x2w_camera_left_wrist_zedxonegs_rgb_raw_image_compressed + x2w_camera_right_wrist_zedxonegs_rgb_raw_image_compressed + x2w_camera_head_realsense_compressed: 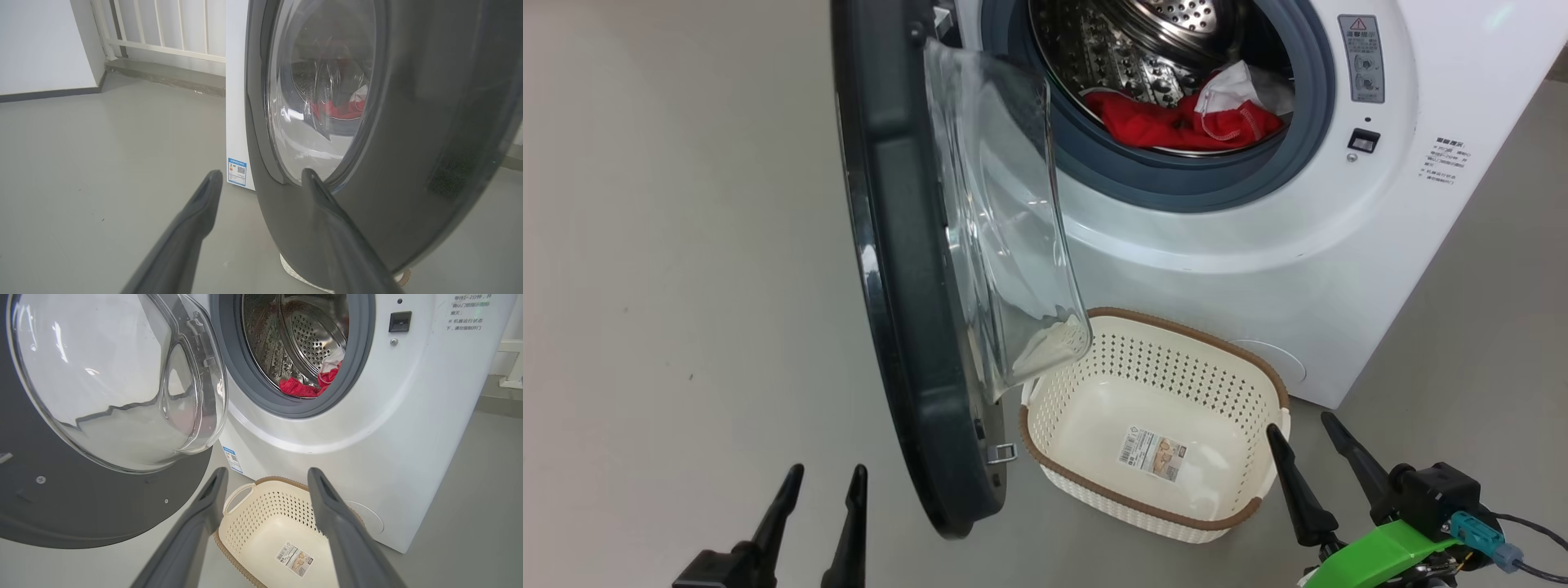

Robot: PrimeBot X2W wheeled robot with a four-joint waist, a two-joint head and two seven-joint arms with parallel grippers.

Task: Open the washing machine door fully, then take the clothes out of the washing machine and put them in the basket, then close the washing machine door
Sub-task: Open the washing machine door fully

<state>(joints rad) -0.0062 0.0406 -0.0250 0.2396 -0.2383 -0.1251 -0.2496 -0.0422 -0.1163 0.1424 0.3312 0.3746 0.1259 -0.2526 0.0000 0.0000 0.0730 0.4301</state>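
In the head view we saw the washing machine [1258,269] across the twelve-to-three o'clock part of the picture, its round opening uncovered; the washing machine door [907,327] stood swung out, edge-on to us, running from eleven o'clock down to about seven, its clear glass bowl [1005,229] bulging toward three o'clock; whether it was fully open we could not tell. The clothes [1176,122], red with white parts, lay at six o'clock inside the grey rubber ring [1176,184], on the bottom of the steel drum [1127,49], well apart from both grippers. The basket [1111,376] sat on the floor [686,286] just in front of the machine, at six o'clock from the opening and at three o'clock from the door's lower edge, with a sticker [1152,453] on its bare bottom. Our left gripper [827,469] hung at seven o'clock, near the door's lower rim, fingers spread and holding nothing; in the left wrist view one finger overlapped the door's dark outer face, though we could not tell whether it touched. Our right gripper [1298,423] hung at five o'clock, beside the basket's right end, fingers spread and holding nothing; in the right wrist view the basket showed between its two fingers.
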